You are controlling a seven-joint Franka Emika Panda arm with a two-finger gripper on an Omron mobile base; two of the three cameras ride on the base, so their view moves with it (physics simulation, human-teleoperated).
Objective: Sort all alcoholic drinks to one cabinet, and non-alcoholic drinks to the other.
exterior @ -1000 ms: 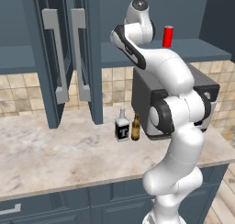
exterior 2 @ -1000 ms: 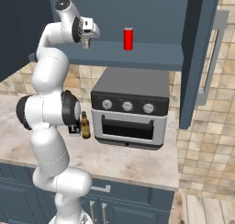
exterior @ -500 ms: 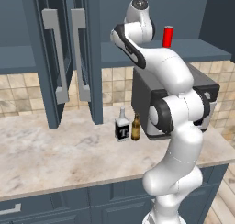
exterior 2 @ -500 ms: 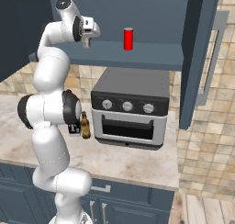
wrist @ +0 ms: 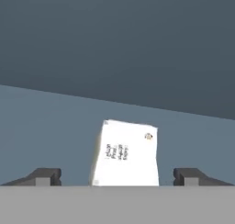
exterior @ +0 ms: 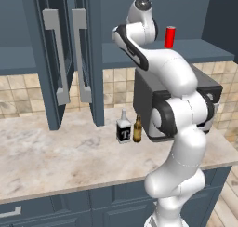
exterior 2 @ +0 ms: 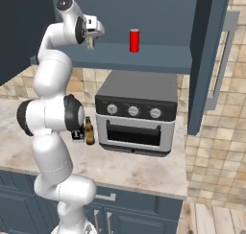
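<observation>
The can and carton sit apart from the bottles: the red can (exterior 2: 134, 40) stands upright on the inner shelf (exterior 2: 158, 60) of the open wall cabinet above the toaster oven (exterior 2: 137, 113), and the pale cream carton (wrist: 125, 153) stands on the same shelf, seen in the hand view directly between the two dark fingertips (wrist: 43, 176). The claw (exterior 2: 91, 42) is raised to the shelf's left part, well left of the red can, with its jaws spread wide — a clear gap shows on each side of the cream carton, so nothing is gripped. On the worktop (exterior: 56, 156) below, the clear liquor bottle (exterior: 123, 128) with its black label and white "T" stands upright just beside the slimmer brown beer bottle (exterior: 137, 129), both near the left side of the oven. To the left in the left base view, the other cabinet's doors (exterior: 76, 54) stand open, their long grey bar handles (exterior: 55, 58) facing the camera.
</observation>
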